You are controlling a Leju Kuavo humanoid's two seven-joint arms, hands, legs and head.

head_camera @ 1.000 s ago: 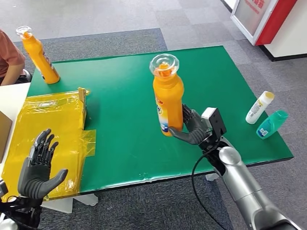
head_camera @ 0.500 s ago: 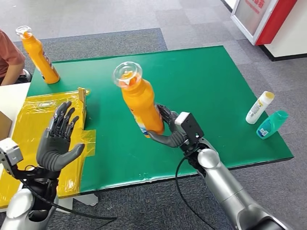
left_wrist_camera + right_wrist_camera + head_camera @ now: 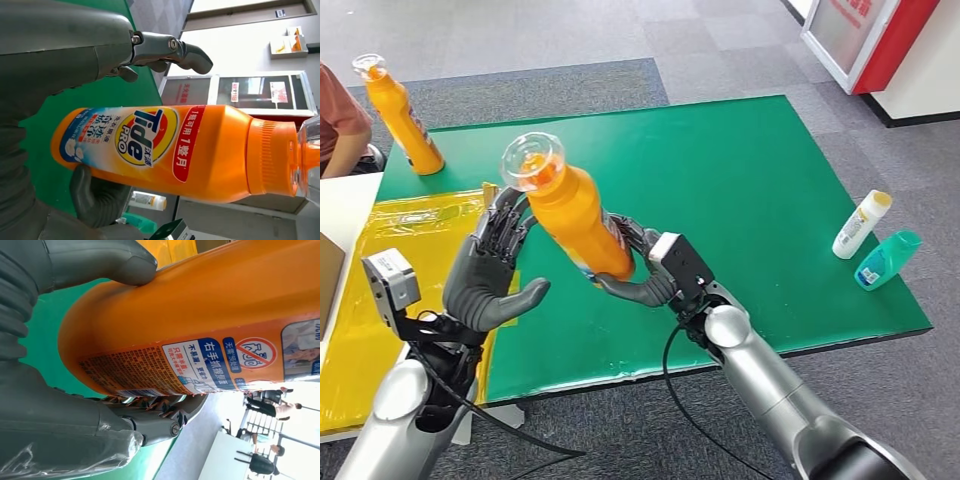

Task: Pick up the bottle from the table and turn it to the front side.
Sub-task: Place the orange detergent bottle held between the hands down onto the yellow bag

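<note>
Head view: the right hand (image 3: 637, 270) grips the lower end of the orange bottle (image 3: 576, 215) and holds it in the air above the green table (image 3: 773, 180), tilted with its clear cap (image 3: 533, 160) leaning toward the robot's left. The left hand (image 3: 490, 280) is raised just beside the bottle's upper part, palm up, fingers apart and holding nothing; its fingertips (image 3: 509, 215) are close to the bottle under the cap, and whether they touch it cannot be told. A yellow plastic sheet (image 3: 418, 220) lies on the left part of the table. A second orange bottle (image 3: 399, 115) stands near the far left corner, next to a person's arm (image 3: 339, 125) at the edge. Near the right edge lie a white bottle (image 3: 860, 223) and a teal bottle (image 3: 887, 258), just beside each other

Left wrist view: the orange bottle (image 3: 170, 150) lies across the picture with its front label (image 3: 145, 137) facing the camera, showing a round yellow logo and a red band of writing. The left hand (image 3: 68, 55) sits apart from the bottle, its thumb (image 3: 170, 50) stretched out alongside without touching. A dark finger of the right hand (image 3: 96, 197) wraps the bottle's lower end

Right wrist view: the right hand (image 3: 68, 340) clasps the orange bottle (image 3: 211, 305), with the thumb (image 3: 102, 260) pressed on one side and the fingers (image 3: 158, 412) curled around the other. The back label (image 3: 188, 365), with small print and a red prohibition sign, faces this camera
</note>
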